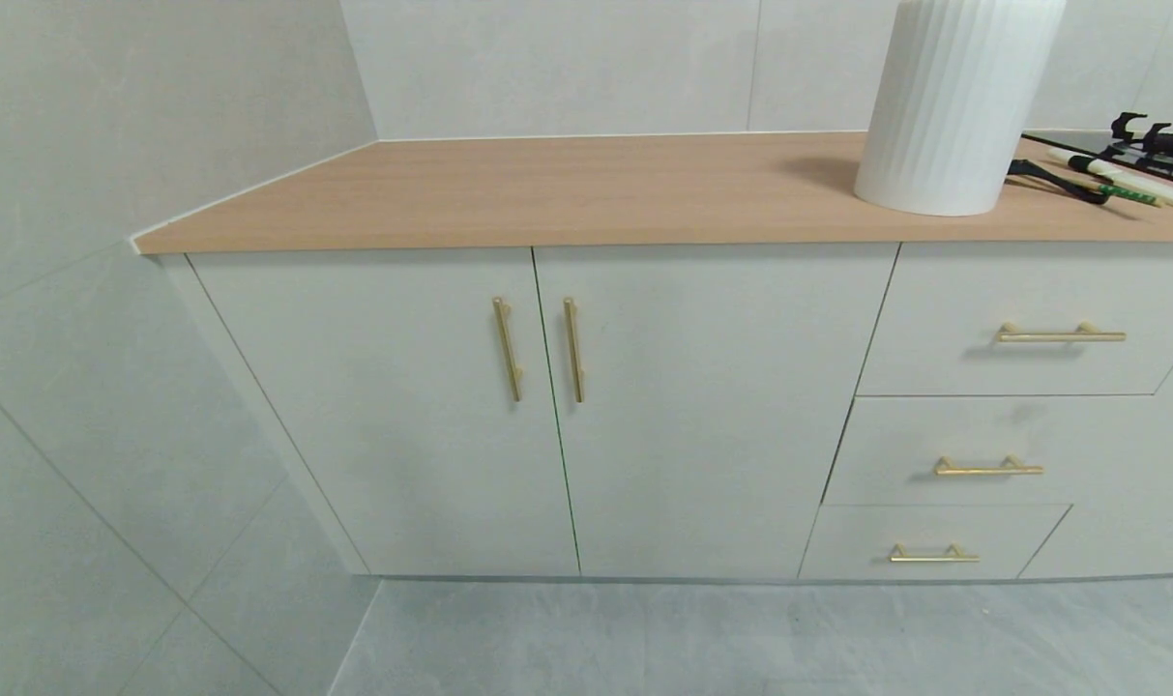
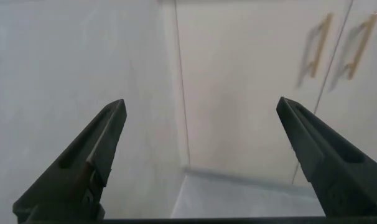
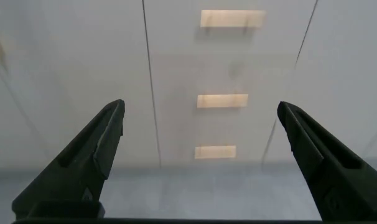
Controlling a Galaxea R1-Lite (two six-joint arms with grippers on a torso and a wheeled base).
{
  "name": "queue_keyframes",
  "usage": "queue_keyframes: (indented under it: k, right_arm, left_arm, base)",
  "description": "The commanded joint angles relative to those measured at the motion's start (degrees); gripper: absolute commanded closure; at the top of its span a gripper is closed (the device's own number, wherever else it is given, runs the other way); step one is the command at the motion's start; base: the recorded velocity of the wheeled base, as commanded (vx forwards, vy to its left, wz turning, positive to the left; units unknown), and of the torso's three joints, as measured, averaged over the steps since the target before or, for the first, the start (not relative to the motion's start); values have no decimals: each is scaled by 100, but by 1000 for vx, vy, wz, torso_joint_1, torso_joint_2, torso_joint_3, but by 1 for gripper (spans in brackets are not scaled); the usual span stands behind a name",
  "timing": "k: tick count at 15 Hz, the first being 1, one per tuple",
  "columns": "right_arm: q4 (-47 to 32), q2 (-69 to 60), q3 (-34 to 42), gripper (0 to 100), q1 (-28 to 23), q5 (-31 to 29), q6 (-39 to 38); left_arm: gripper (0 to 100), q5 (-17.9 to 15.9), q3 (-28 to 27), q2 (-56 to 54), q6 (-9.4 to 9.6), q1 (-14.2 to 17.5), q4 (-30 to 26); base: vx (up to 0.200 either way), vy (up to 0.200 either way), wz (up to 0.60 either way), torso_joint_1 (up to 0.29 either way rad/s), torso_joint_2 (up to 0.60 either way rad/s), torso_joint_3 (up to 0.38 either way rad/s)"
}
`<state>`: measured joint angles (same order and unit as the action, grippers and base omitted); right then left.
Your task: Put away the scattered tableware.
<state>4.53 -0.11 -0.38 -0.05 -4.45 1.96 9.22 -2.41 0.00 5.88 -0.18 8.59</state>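
Wooden counter [image 1: 547,188]: set into a tiled corner, wall [image 1: 141,106] at back & L. Below it:
- 2 pale cupboard doors [image 1: 383,416], shut, fitted w/ upright gold handles [image 1: 507,348] either side of the centre seam.
- To R, 3 stacked drawers [image 1: 944,362], shut, each fitted w/ a horizontal gold bar.

Grey floor [image 1: 741,638] beneath.

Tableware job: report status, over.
Left claw open, empty, facing cabinet doors. Right claw open, empty, facing shut drawers. Utensils lie on countertop, right end, beside white ribbed vase. Vase may crowd the reach.
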Motion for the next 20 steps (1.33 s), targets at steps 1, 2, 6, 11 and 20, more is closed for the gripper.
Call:
queue_keyframes:
  k: [1, 2, 6, 11, 20]
  right_arm:
    - [-155, 11, 38, 0, 5, 41, -20]
    - [-146, 11, 38, 0, 5, 85, -20]
    - [-541, 11, 20, 0, -4, 357, -38]
    - [-462, 11, 38, 0, 5, 471, -82]
    - [-462, 11, 38, 0, 5, 489, -108]
  left_arm:
    - [0, -69, 241, 0, -16, 1, -139]
    - [0, -78, 241, 0, -25, 1, -350]
    - [0, -166, 241, 0, -175, 1, -605]
    - [0, -728, 241, 0, -517, 1, -868]
    - [0, -719, 241, 0, -614, 1, -859]
  base:
    - [0, 0, 0, 0, 0, 0]
    - [0, 0, 0, 0, 0, 0]
    - [0, 0, 0, 0, 0, 0]
    - [0, 0, 0, 0, 0, 0]
    - [0, 0, 0, 0, 0, 0]
